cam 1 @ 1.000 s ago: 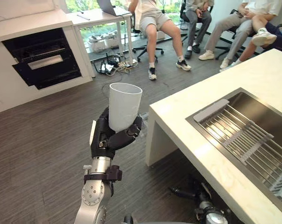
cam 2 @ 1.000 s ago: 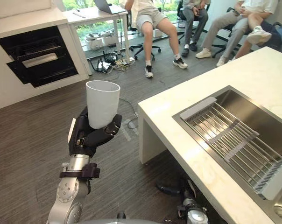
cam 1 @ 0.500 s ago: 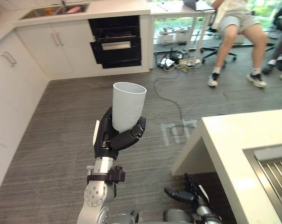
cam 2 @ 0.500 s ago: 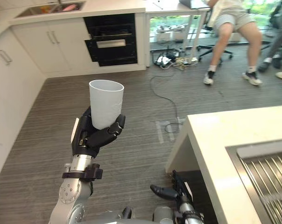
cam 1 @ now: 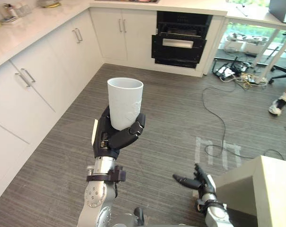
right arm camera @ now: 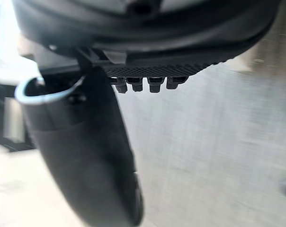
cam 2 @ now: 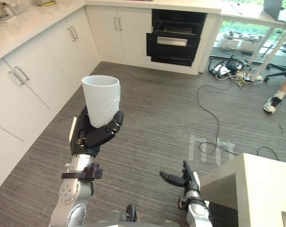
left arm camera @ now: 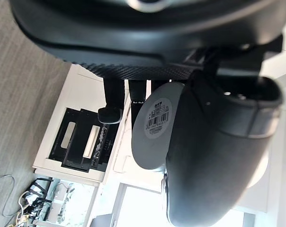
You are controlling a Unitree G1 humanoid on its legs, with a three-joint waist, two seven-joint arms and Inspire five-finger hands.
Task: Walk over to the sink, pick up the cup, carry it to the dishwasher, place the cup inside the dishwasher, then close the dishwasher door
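In left hand [cam 1: 115,137], barcode-stickered cup [cam 1: 125,101]

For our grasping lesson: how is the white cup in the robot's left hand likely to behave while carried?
Gripped by the left hand, the cup shows no dent: probably stiff. Its smooth, tapering wall could slip. Held near its base, upright, it might tip.

Grey plank floor [cam 1: 147,118]; white tape marks [cam 1: 198,149] and tangled cables [cam 1: 230,72] on it.
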